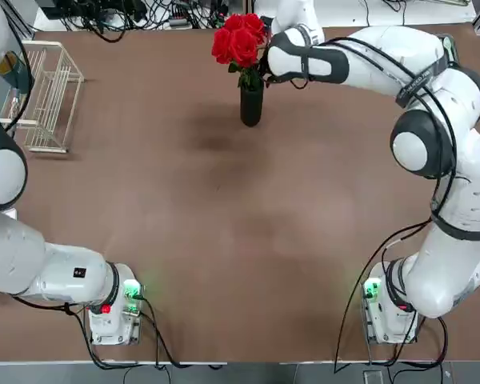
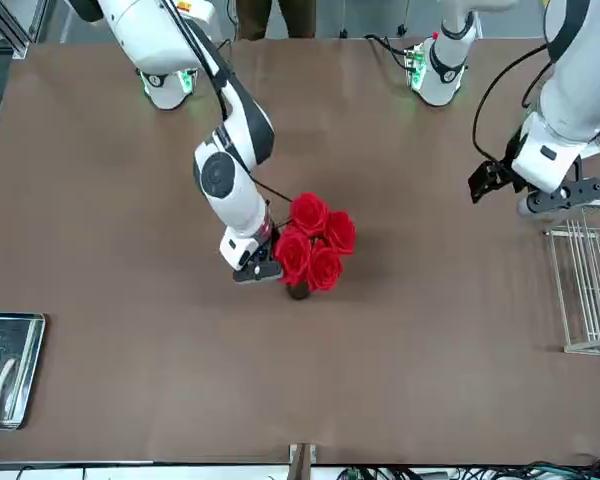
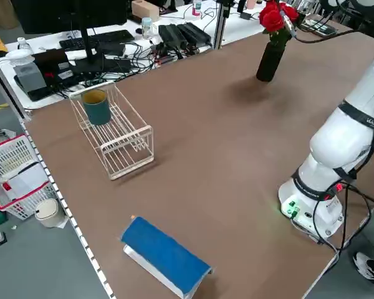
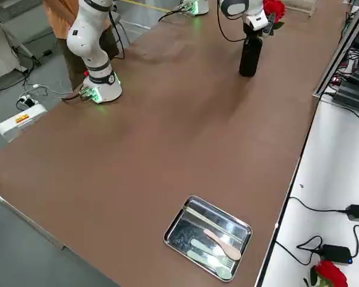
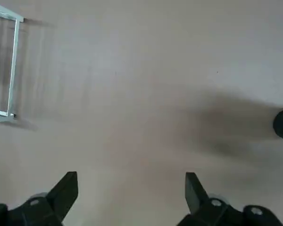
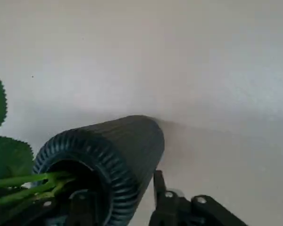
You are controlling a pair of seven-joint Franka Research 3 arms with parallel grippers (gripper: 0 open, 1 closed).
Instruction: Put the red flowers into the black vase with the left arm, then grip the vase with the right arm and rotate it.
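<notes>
Fingers of the right gripper (image 6: 118, 202) sit narrow around the vase (image 6: 108, 160) rim. Flowers (image 1: 240, 38) in. Seat squarely, turn slowly, upright. Left gripper (image 5: 131, 193) wide, empty.

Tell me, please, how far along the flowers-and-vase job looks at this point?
Done: the flowers stand in the vase, and the left gripper is open and away near the wire rack. In hand: the right gripper sits at the vase's mouth, a finger on each side of the rim; a firm grip isn't clear. Left: securing the grip and rotating the vase.
</notes>
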